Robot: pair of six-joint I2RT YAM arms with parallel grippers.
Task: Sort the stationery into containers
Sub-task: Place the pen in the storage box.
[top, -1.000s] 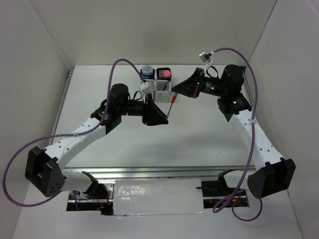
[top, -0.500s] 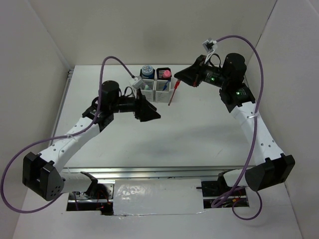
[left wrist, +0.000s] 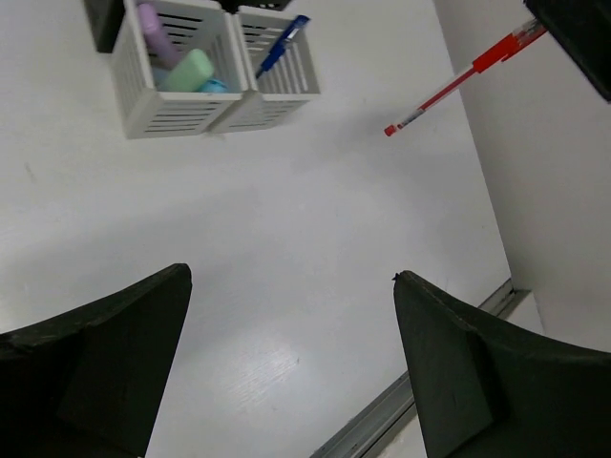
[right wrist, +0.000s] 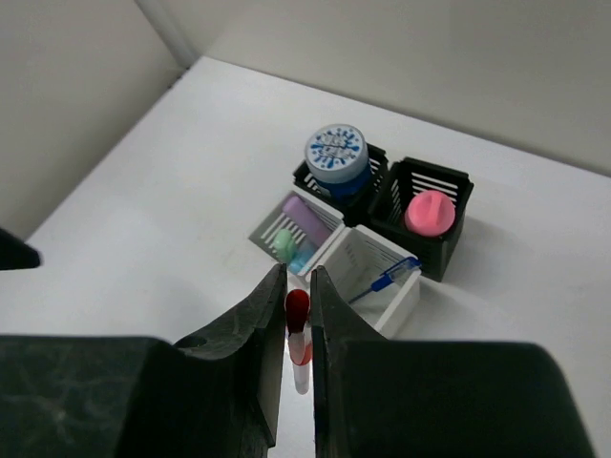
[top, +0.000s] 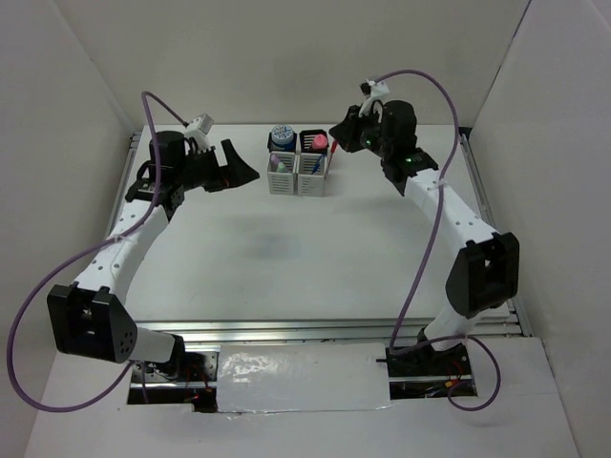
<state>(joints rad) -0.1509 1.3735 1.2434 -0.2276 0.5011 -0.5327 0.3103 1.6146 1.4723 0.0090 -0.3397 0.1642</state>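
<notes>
We see the right gripper (right wrist: 296, 279) pressed together on the red pen (right wrist: 299, 355), pinching it between both fingers. In the left wrist view, the pen slants down and away from that gripper, clear of the cups (top: 310, 179). From above, pen and gripper sit just at 3 o'clock of the block, beside the far black cup. The left gripper (left wrist: 289, 277) is spread wide with nothing between its fingers. In the top view it hovers at 9 o'clock of the cups, apart from them, over the far left of the table (top: 286, 248).

We find the cups partly filled. The black cup at 11 o'clock holds a blue roll (right wrist: 336, 155), and the black one at 1 o'clock holds the pink-capped tube (right wrist: 430, 212). The white cup at 7 o'clock holds the purple and green sticks (right wrist: 289, 234), and the white one at 5 o'clock holds a leaning blue pen (right wrist: 387, 277).
</notes>
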